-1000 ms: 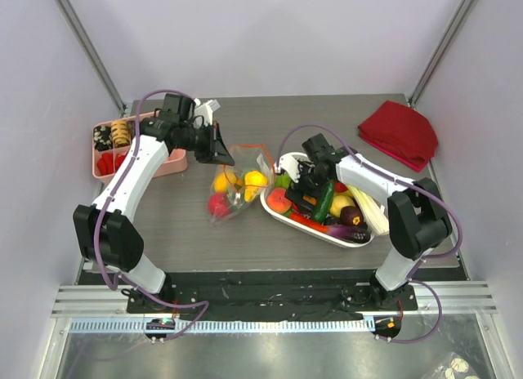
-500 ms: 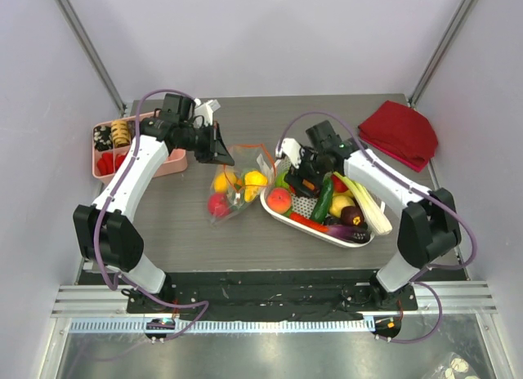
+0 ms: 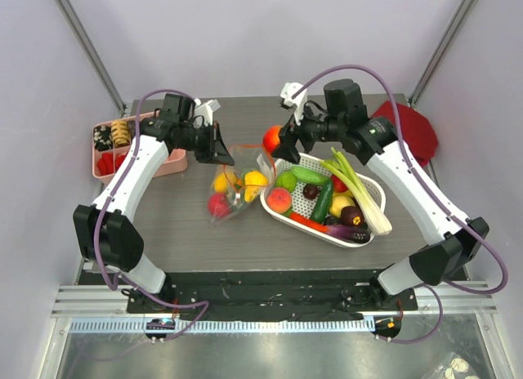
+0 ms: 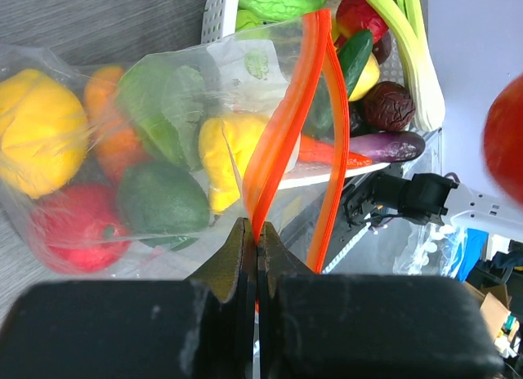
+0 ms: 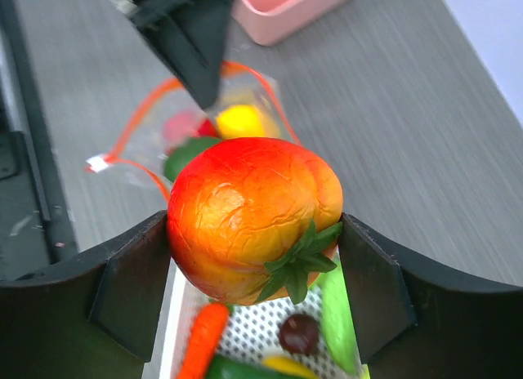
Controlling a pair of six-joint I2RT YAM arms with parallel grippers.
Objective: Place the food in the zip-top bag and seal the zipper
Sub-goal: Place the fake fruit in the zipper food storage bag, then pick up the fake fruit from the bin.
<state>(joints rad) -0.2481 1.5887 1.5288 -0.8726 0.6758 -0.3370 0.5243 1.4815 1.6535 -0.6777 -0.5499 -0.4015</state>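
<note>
Clamping a red-orange tomato (image 5: pixel 245 207), right claw (image 5: pixel 253 269), near the zip-top bag (image 3: pixel 237 183) — left claw (image 4: pixel 256 232) pinching the zipper (image 4: pixel 278 142), plain only wrist-side

Red cloth (image 3: pixel 400 132) lies far right; pink tray (image 3: pixel 173 160) far left (rolled-up cloth items inside).

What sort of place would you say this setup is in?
Most likely a robotics lab test cell, not a kitchen: two arms bolted along an aluminium rail, plain white enclosure walls, and glossy toy produce in a white basket on a grey table.
</note>
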